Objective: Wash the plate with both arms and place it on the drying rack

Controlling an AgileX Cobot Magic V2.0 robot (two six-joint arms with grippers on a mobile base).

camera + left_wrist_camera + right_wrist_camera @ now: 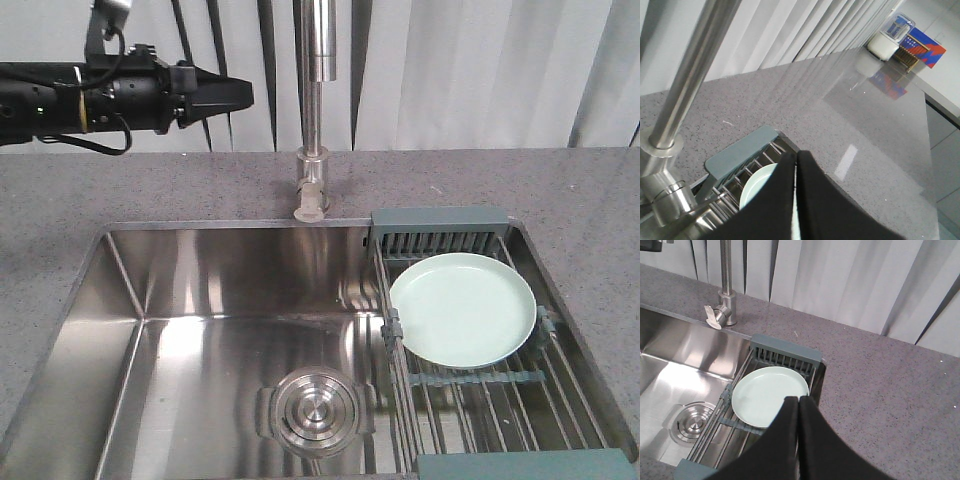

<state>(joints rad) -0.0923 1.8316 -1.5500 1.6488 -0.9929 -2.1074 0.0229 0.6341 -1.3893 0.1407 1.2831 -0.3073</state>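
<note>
The pale mint-green plate (pixel 462 308) lies flat on the drying rack (pixel 440 232), which spans the right end of the sink. The plate (pixel 769 395) shows nearly whole in the right wrist view and partly (pixel 756 187) behind the fingers in the left wrist view. My left gripper (pixel 244 95) hangs high at the back left, left of the faucet, shut and empty; the same gripper (pixel 796 155) points nearly level to the right. My right gripper (pixel 798 400) is shut and empty, raised well short of the plate. The right arm is out of the front view.
A tall steel faucet (pixel 316 110) rises from the grey stone counter (pixel 560 190) behind the sink. The steel basin (pixel 220 310) has a round drain (pixel 314 410) at its bottom. Pleated curtains hang behind. A glass jar (pixel 891 36) stands far along the counter.
</note>
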